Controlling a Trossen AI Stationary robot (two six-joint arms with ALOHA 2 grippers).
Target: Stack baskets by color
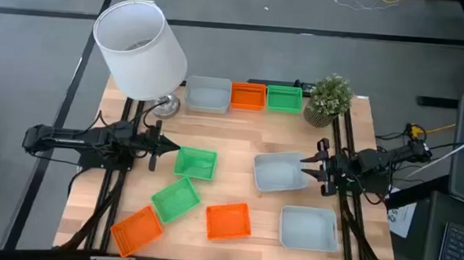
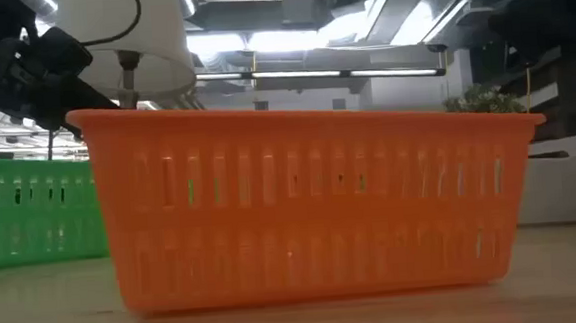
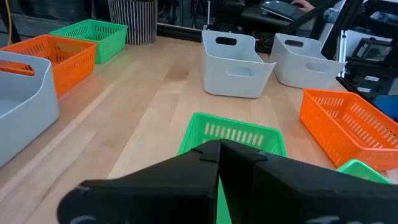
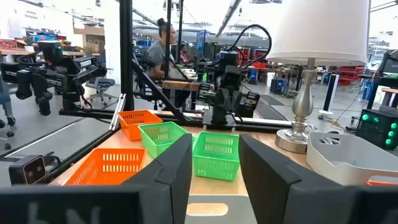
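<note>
Baskets lie spread over the wooden table. A grey (image 1: 207, 94), an orange (image 1: 247, 96) and a green one (image 1: 284, 98) stand in a row at the far edge. My left gripper (image 1: 168, 148) is shut, its tips at the left rim of a green basket (image 1: 195, 163). Nearer lie a second green (image 1: 175, 199), two orange (image 1: 137, 227) (image 1: 228, 221) and a grey basket (image 1: 307, 228). My right gripper (image 1: 309, 168) is open above the right end of another grey basket (image 1: 278, 173), whose end wall (image 4: 214, 211) shows between its fingers. My left gripper (image 3: 219, 144) comes level from the table's left, its shut tips right at the green basket's near rim (image 3: 231, 132); whether they touch it I cannot tell. My right gripper (image 4: 216, 143) comes level from the right, both fingers well above the grey basket's end.
A large white lampshade (image 1: 139, 48) on a metal foot stands at the far left corner and a small potted plant (image 1: 329, 98) at the far right. The low view is filled by the near orange basket (image 2: 311, 205). A person shows in the room beyond the table.
</note>
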